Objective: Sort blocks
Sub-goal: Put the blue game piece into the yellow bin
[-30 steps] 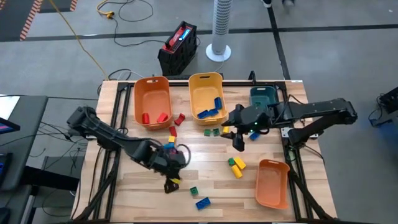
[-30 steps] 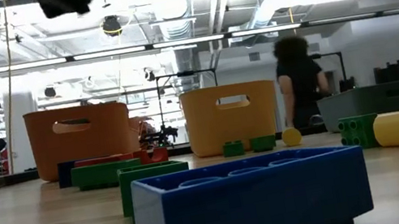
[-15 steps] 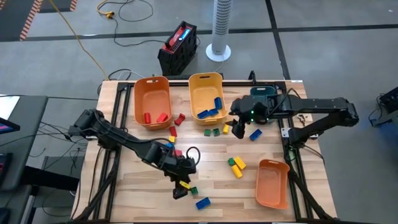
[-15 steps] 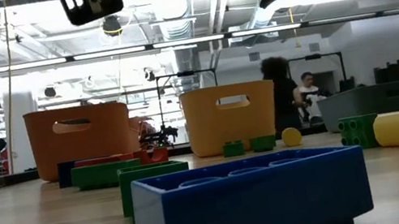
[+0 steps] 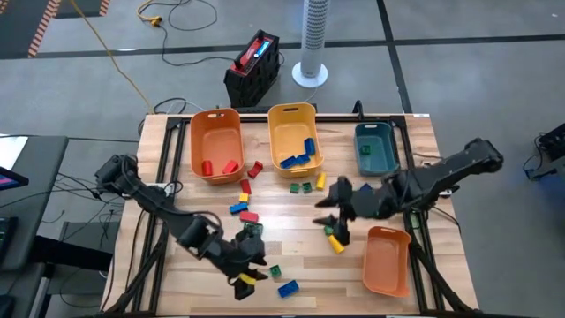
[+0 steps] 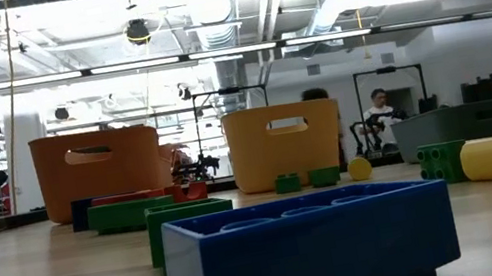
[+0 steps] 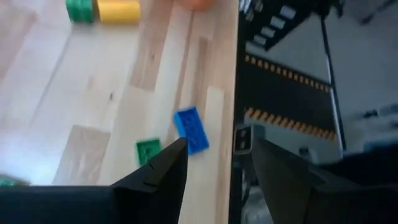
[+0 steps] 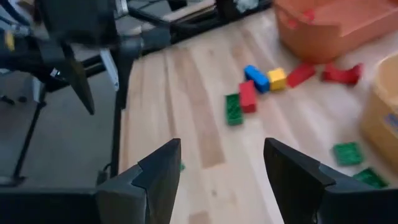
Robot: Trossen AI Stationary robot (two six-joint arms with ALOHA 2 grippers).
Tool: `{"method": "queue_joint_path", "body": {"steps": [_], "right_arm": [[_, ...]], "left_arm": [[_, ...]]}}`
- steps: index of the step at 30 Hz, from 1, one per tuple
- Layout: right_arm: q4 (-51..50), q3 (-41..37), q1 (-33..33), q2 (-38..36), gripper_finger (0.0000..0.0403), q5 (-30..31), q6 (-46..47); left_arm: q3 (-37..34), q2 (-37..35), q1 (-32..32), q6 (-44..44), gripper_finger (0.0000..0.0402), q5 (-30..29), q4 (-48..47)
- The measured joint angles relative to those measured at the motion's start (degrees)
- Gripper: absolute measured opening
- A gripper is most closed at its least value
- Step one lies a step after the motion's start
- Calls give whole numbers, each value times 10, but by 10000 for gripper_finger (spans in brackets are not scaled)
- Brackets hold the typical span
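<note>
Small bricks lie scattered flat on the wooden table. A blue brick (image 5: 288, 288) and a green one (image 5: 274, 271) sit by the near edge, also seen as the blue brick (image 7: 191, 129) and the green one (image 7: 148, 151). A red, blue and yellow cluster (image 5: 240, 208) lies mid-table. My left gripper (image 5: 244, 272) holds a yellow brick near the near edge, the blue brick just ahead of its fingers (image 7: 177, 158). My right gripper (image 5: 336, 219) is open above a yellow-and-green pair (image 5: 335, 237), holding nothing. Neither gripper shows in the low view.
Along the far side stand an orange bin (image 5: 216, 144) holding red bricks, a yellow bin (image 5: 294, 134) holding blue ones, and a teal bin (image 5: 375, 147). A second orange bin (image 5: 387, 259) stands near the right edge. Two green bricks (image 5: 301, 186) lie before the yellow bin.
My right gripper has swung from the gap between the yellow and teal bins toward the near edge, arriving over the yellow-and-green pair. My left gripper has shifted toward the near edge, close to the blue and green bricks. Both grippers have left the low view's top.
</note>
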Motion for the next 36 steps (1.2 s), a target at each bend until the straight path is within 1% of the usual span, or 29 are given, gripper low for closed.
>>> {"method": "queue_joint_path", "body": {"steps": [2,5,11,14,17,20,23,26,29,32,34,36], "right_arm": [[28,4,18,24,239,6,15],[44,26,45,71,239,13,30],[35,121,82,175,239,14,17],[-3,175,94,219,239,14,-6],[-27,221,107,254,240,14,-39],[-27,246,117,282,240,14,-88],[-29,254,122,308,240,12,-97],[-28,257,120,324,240,-13,-99],[-19,258,111,335,242,-60,-99],[-9,257,100,352,252,-109,-111],[-9,257,96,362,263,-123,-129],[-7,257,94,374,271,-123,-156]], "left_arm": [[0,-7,-4,-2,174,-16,2],[0,-13,-5,-14,174,-20,6],[0,-21,-19,-24,174,-31,-1],[0,-32,-35,-24,174,-66,-6],[0,-51,-59,-28,174,-123,-39],[0,-75,-78,-42,174,-166,-92],[0,-96,-82,-61,174,-179,-139],[0,-115,-82,-66,174,-180,-165],[0,-134,-82,-75,174,-183,-184],[0,-148,-82,-73,174,-201,-184],[0,-156,-82,-72,174,-210,-185],[0,-161,-82,-72,174,-212,-187]]}}
